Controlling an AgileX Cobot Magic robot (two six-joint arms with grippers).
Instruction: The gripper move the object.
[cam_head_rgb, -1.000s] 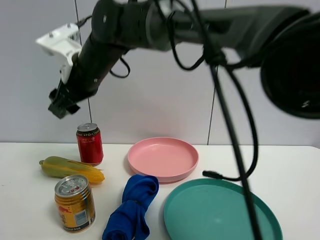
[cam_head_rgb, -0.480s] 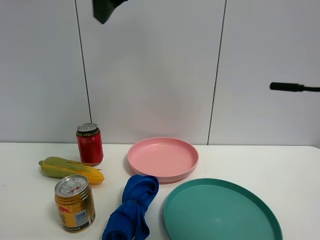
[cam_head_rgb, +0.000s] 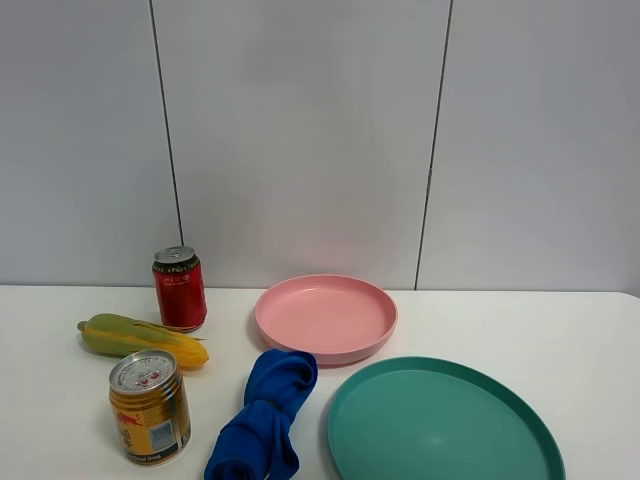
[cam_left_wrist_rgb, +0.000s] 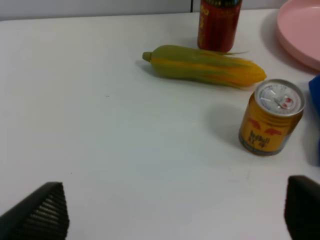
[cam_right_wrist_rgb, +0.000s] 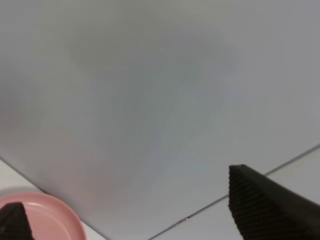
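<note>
Nearest, left gripper (cam_left_wrist_rgb: 170, 215) spread wide and empty over bare table (cam_left_wrist_rgb: 100, 125). Ahead to one side: gold can (cam_left_wrist_rgb: 272, 117), then corn (cam_left_wrist_rgb: 202, 65), long axis in line with the jaws' closing direction, red can (cam_left_wrist_rgb: 219, 22) beyond. We cannot tell which is the object; the left arm looks nearer all three. Farthest, right gripper (cam_right_wrist_rgb: 145, 215) spread, empty, facing wall (cam_right_wrist_rgb: 150, 75)
</note>
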